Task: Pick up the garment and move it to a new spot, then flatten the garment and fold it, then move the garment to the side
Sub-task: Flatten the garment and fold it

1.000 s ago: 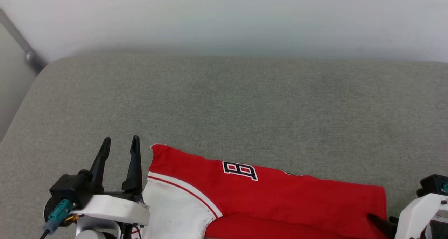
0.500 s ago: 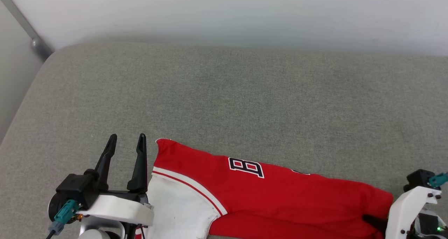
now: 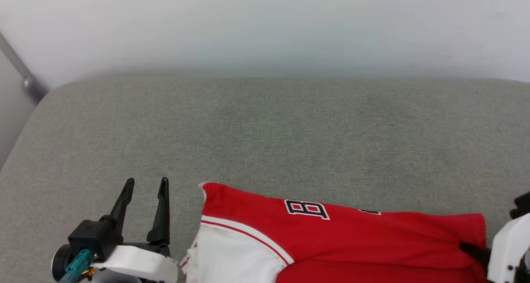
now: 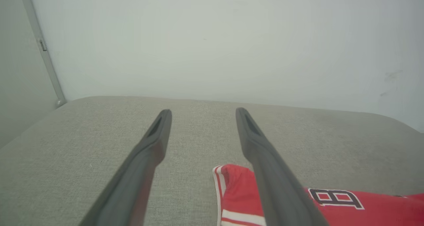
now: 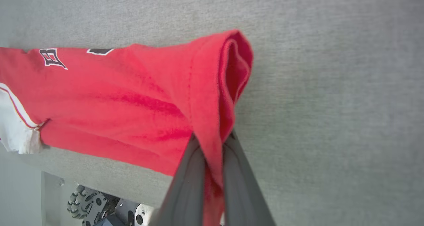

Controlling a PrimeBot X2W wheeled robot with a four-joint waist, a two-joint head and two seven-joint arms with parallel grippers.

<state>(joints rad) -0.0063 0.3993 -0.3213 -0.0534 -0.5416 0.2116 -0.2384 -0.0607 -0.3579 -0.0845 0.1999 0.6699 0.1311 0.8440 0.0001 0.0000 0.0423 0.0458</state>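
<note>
Your right jaws are pressed together on the garment at the near right of the scene. They pinch a bunched fold of its red end between two dark fingers. In the right wrist view the cloth rises out of the pinch and curls over in a rolled lip. In that same view, a wheel of the robot's base shows below the worktop's near edge.

Your left jaws stand spread wide at the near left. Their fingers point away from you over the worktop, a little left of the garment's left corner and apart from it.

The garment lies along the near edge of the worktop, stretched left to right between your two arms. Its white sleeve sits at the near left, bordered by a thin red and white stripe. The red body runs rightward from there to the pinch. A black, white-outlined letter B lies on its side near the garment's far edge, with part of another mark just to its right. Red and white striped trim edges the left corner in the left wrist view.

Beyond the garment, the grey fabric-covered worktop runs back to a rounded far edge. Behind it stands a pale wall, with a grey rail slanting at the far left.
</note>
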